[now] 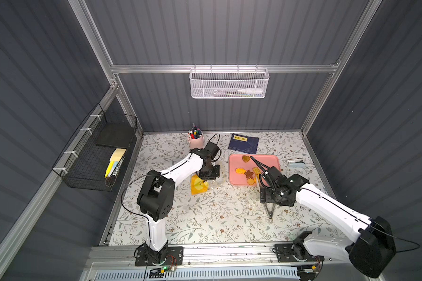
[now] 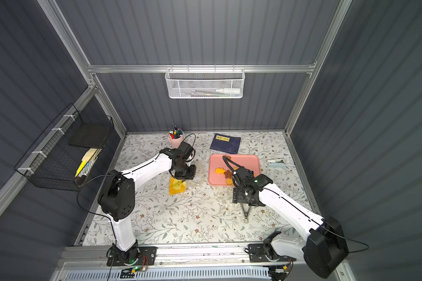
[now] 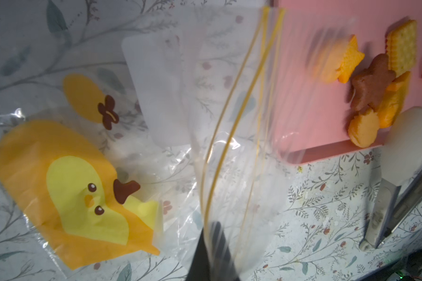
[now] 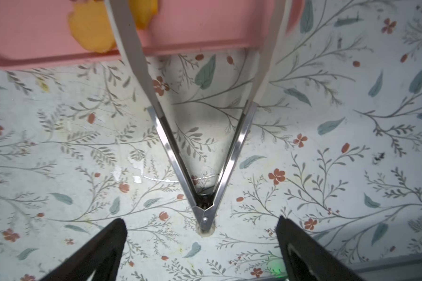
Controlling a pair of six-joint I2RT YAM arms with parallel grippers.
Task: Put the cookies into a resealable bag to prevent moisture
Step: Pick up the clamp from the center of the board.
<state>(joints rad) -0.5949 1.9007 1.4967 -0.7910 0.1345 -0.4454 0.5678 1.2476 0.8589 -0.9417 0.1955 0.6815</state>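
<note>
left gripper (image 3: 213, 228): clamped on zip edge of resealable bag (image 3: 229, 97) | bag: laid on table just beside pink tray (image 3: 327, 152) | cookies (image 3: 373, 85): seen on tray | right gripper (image 4: 201, 222): spread wide, nothing gripped, tongs (image 4: 232, 150) seen between its fingers

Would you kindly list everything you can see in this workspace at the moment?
pink tray: one, pink, on the table, by the right arm
cookies: at least six, orange-yellow and brown, on the tray
resealable bag: one, clear with orange print, beside the tray
tongs: one, steel with white tips, lying open, tips over the tray
pen cup: one, pink, table's back edge
book: one, navy, behind the tray
small pale-blue item: one, beside the tray, opposite the bag; kind unclear
mesh basket: one, white, on the rear rail
wire basket: one, black, hung at the enclosure's side
left gripper: one, black, shut on the bag's edge
right gripper: one, black, open, either side of the tongs' hinge
</note>
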